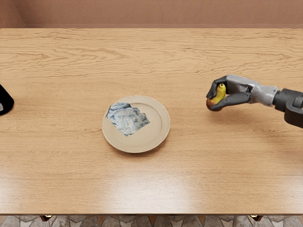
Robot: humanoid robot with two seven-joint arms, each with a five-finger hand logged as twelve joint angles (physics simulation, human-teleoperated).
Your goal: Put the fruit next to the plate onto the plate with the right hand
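a: where is the fruit (pixel 217 96) found?
b: it is gripped in the right hand (pixel 233 91), whose arm is seen coming in from the right edge. the dark fingers (pixel 236 98) are curled around it, with yellow skin and a reddish end left showing. whether it is clear of the table (pixel 142 56) cannot be told.
a: and the plate (pixel 161 124)?
b: it is set near the middle of the wooden table, well apart from the fruit, on the picture's left of it. a blue-and-white mottled patch (pixel 127 118) is seen on its left half; it is too blurred to be read.
a: the left hand (pixel 4 100)?
b: only a dark part is seen at the left edge; its state cannot be told.
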